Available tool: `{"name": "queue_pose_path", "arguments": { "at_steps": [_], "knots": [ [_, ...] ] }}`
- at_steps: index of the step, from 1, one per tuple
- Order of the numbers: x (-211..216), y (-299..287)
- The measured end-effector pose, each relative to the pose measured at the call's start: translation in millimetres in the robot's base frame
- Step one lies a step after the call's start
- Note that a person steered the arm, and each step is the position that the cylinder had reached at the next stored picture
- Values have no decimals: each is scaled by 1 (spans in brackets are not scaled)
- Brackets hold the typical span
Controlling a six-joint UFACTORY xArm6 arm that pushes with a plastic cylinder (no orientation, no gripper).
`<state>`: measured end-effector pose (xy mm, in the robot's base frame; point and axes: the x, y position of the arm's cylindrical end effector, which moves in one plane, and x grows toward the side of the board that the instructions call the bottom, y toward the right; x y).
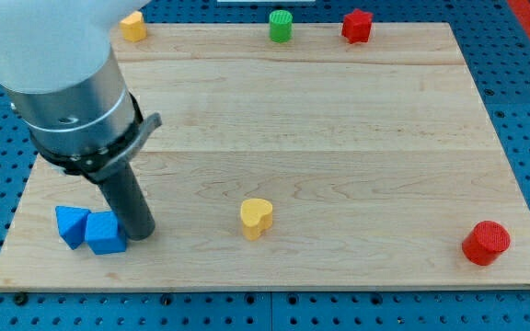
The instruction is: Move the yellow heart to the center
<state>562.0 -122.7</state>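
Observation:
The yellow heart [256, 218] lies on the wooden board [339, 119], below the middle and slightly to the view's left. My tip [140, 234] rests on the board at the lower left, well to the left of the heart. It touches the right side of a blue cube [106, 233]. A blue triangular block [71, 225] sits against the cube's left side.
Along the view's top edge stand a second yellow block [133, 26], a green cylinder [281, 26] and a red star-like block [357, 26]. A red cylinder [485, 244] sits at the lower right. The arm's large grey body [63, 74] covers the upper left corner.

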Motion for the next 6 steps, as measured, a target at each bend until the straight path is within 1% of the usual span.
{"name": "queue_pose_path", "arguments": {
  "at_steps": [1,2,6],
  "knots": [
    [11,79],
    [7,134],
    [-65,129]
  ]
}}
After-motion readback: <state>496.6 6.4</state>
